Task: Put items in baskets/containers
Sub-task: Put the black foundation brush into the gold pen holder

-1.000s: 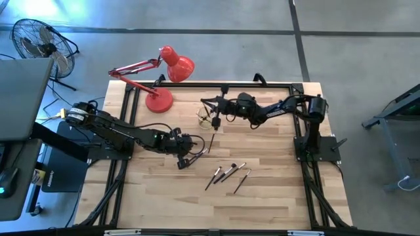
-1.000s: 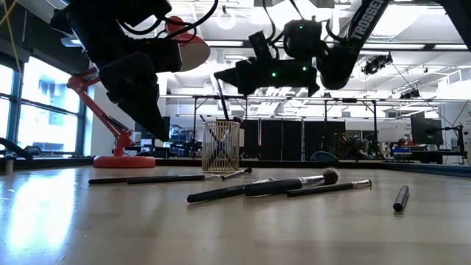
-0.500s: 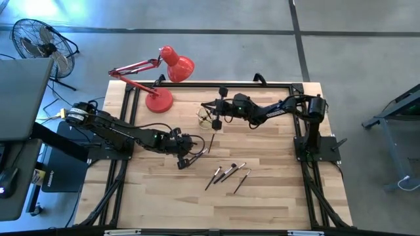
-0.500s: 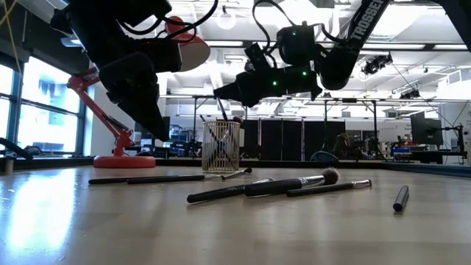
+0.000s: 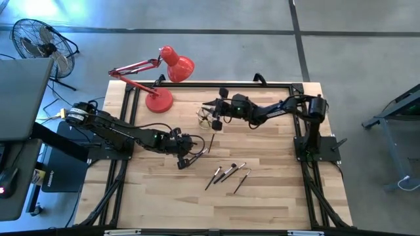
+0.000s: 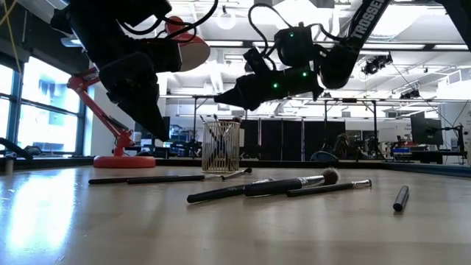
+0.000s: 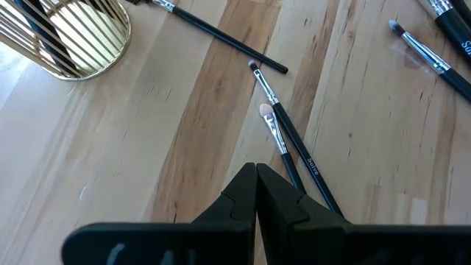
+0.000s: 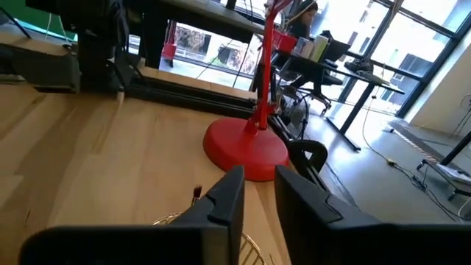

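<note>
The container is a small round cup of gold wire (image 5: 207,118) (image 6: 221,147) (image 7: 70,33), standing upright near the table's far edge with brushes in it. My right gripper (image 5: 207,106) (image 6: 219,99) (image 8: 257,184) hovers just above the cup, tipped down, fingers slightly apart and holding nothing. My left gripper (image 5: 197,145) (image 6: 151,121) (image 7: 255,177) hangs shut over two thin brushes (image 7: 283,136) lying flat side by side at mid-table. A longer brush (image 7: 221,33) lies between them and the cup. Several more brushes (image 5: 226,174) (image 6: 257,190) lie flat nearer the table's near edge.
A red desk lamp (image 5: 161,98) (image 6: 121,158) (image 8: 246,151) stands on its round base left of the cup at the table's far edge. One brush lies right of the others. A black frame rail (image 5: 262,84) runs along the far edge.
My right gripper has tipped its fingers downward over the wire cup. The brush that hung from its fingertips a second ago has gone down into the cup and no longer hangs from them. My left gripper has kept still.
</note>
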